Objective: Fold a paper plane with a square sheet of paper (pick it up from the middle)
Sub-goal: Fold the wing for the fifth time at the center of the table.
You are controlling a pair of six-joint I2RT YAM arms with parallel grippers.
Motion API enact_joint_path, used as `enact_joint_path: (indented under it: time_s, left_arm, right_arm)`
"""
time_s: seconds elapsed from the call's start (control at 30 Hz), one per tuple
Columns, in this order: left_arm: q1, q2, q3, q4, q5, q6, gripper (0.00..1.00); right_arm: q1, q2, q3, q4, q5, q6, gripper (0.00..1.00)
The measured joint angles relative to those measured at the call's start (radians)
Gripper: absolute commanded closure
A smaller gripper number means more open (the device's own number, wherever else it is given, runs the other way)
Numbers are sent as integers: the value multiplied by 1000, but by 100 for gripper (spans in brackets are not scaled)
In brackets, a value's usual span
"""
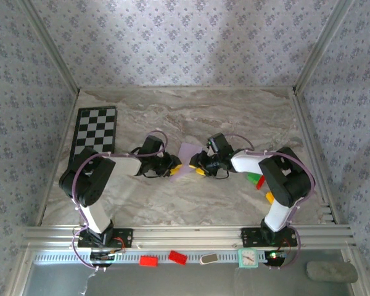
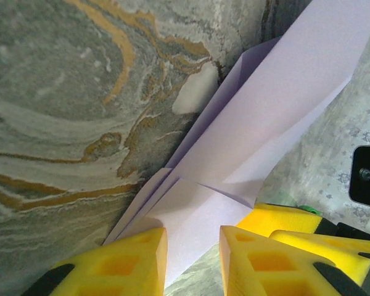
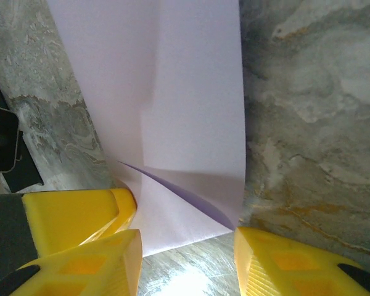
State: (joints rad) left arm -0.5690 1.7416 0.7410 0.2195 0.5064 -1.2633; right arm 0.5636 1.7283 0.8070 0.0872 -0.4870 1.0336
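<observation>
The square sheet of paper [image 1: 186,159], pale lilac and partly folded with creases and overlapping flaps, lies on the marble table between my two grippers. My left gripper [image 1: 172,168] stands at its left edge. In the left wrist view its yellow fingers [image 2: 129,265] stand apart, and the folded paper [image 2: 259,117] runs down into the gap of the left gripper [image 2: 193,262]. My right gripper [image 1: 200,168] is at the paper's right edge. In the right wrist view the right gripper [image 3: 188,265] is open, and a folded corner of the paper [image 3: 185,123] lies just ahead of its fingers.
A black-and-white checkerboard [image 1: 95,132] lies at the back left. Green [image 1: 254,179] and orange [image 1: 269,197] blocks sit by the right arm. Red blocks [image 1: 149,261] and a small clock [image 1: 248,258] rest below the front rail. Patterned walls enclose the table.
</observation>
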Motion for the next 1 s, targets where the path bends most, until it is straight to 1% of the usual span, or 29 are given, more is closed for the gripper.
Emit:
enact_joint_path:
  time_s: [0.17, 0.5, 0.73, 1.0]
  left_arm:
    - [6, 0, -8, 18, 14, -6, 71]
    - [13, 1, -12, 26, 29, -6, 70]
    - [13, 1, -12, 24, 29, -3, 70]
    - [13, 1, -11, 20, 29, 6, 71]
  right_arm:
    - [0, 5, 3, 23, -9, 3, 57]
    - [0, 13, 3, 129, -63, 26, 69]
    - [0, 55, 3, 142, -68, 41, 72]
    - [-12, 68, 3, 163, -71, 51, 81]
